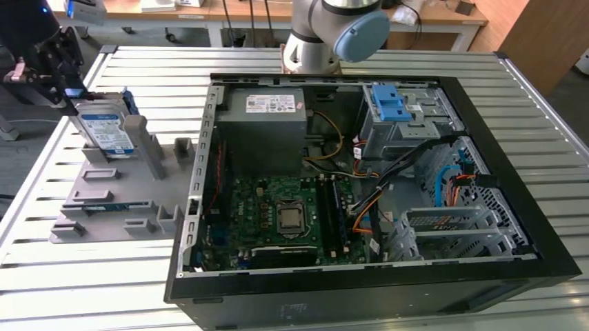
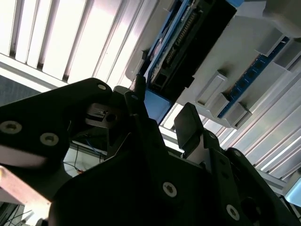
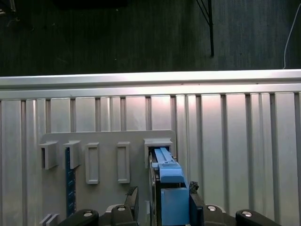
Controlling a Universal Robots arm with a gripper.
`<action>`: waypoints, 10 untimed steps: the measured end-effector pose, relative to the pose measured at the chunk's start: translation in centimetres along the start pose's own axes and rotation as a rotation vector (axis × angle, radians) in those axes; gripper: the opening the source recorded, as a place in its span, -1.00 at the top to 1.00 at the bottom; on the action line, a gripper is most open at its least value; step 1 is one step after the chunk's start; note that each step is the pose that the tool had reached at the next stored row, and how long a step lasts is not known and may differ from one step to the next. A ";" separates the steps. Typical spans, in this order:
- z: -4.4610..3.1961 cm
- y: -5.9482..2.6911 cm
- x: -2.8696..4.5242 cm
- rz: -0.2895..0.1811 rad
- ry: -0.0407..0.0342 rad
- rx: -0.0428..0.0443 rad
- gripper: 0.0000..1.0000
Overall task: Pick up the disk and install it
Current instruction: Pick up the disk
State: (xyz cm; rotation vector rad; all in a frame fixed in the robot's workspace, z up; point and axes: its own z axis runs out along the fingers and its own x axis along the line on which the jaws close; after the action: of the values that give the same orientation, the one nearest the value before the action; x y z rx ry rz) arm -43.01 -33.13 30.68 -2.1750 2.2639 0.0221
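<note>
First wrist view: gripper [image 3: 163,197] jaws spread and straddling the near end of the disk [image 3: 169,172], with a gap showing on one side, so by my read not pinched; the disk stands on edge in the grey holder [image 3: 108,139], long axis straight ahead of the fingertips.

Exterior view: my arm [image 1: 308,41] is silver-grey tube sections w/ a rounded joint and a light-blue cap [image 1: 361,34]. There's a small pinkish part [image 1: 14,72] on the black wrist end. In the second wrist view I see the gripper [image 2: 162,106] as matte black: chunky, angular links, approx. 6 silver round screws [image 2: 169,189] in recessed holes.
</note>
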 end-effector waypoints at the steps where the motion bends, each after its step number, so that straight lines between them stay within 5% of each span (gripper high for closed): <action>1: 0.05 0.01 -0.05 0.000 -0.0002 0.0000 -0.04; 10: 0.61 0.09 -0.14 -0.007 -0.0009 0.0000 -0.04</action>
State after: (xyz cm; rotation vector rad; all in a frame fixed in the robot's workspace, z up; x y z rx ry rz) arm -43.11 -32.98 30.08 -2.1828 2.2553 0.0231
